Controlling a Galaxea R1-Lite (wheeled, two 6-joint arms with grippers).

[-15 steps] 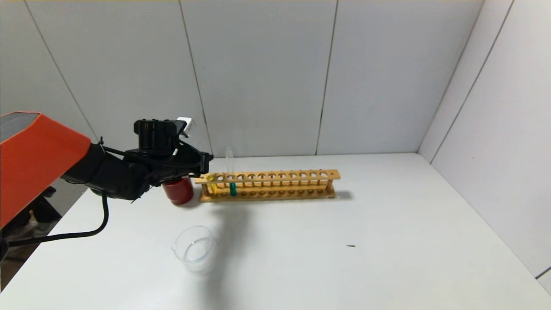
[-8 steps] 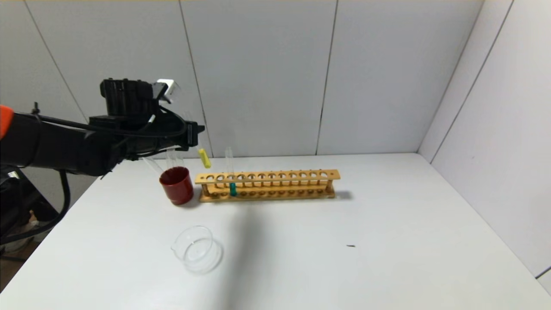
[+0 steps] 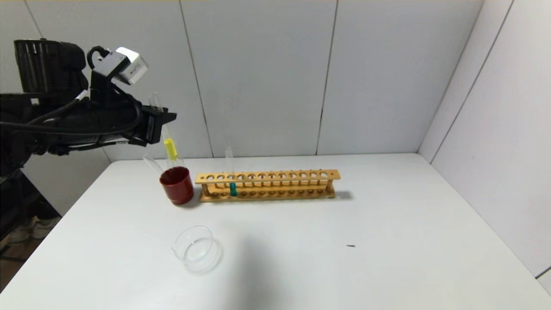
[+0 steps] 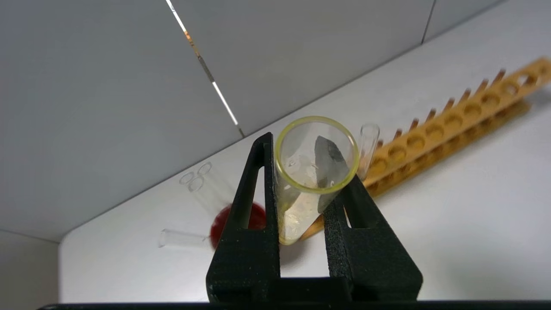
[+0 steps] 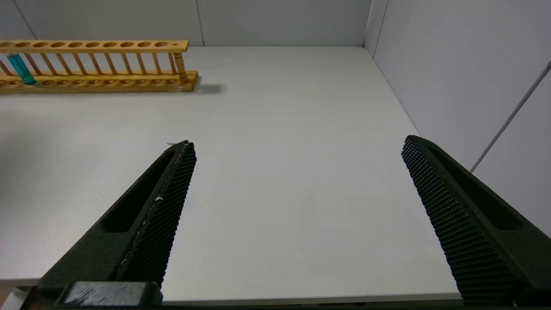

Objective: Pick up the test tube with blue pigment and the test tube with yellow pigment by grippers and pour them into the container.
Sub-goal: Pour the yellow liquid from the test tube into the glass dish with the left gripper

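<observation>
Nearest the robot on the white table (image 3: 387, 241) sits the glass dish (image 3: 197, 249), low, clear and upright, well apart from everything else. Farther back stands a dark red cup (image 3: 177, 185) with colourless clear tubes (image 3: 151, 162) leaning out of it, and just beside it, on its right, is the long wooden rack (image 3: 267, 185). The blue tube (image 3: 232, 181) stands upright in a hole near the rack's left end, with its blue-teal liquid low in the rounded bottom; the right wrist view also shows it there. Above the red cup, high off the table and in front of the grey wall, the left gripper (image 3: 160, 125) holds the yellow tube (image 3: 169, 146). Its two fingers (image 4: 254, 202) are clamped on the glass from both sides, as the left wrist view shows looking down into the tube's open mouth. The tube hangs slightly tilted, mouth up, the yellow liquid in its lower end. The right gripper (image 5: 297, 146) hovers over the table's near right part, its fingers spread wide apart and holding nothing.
</observation>
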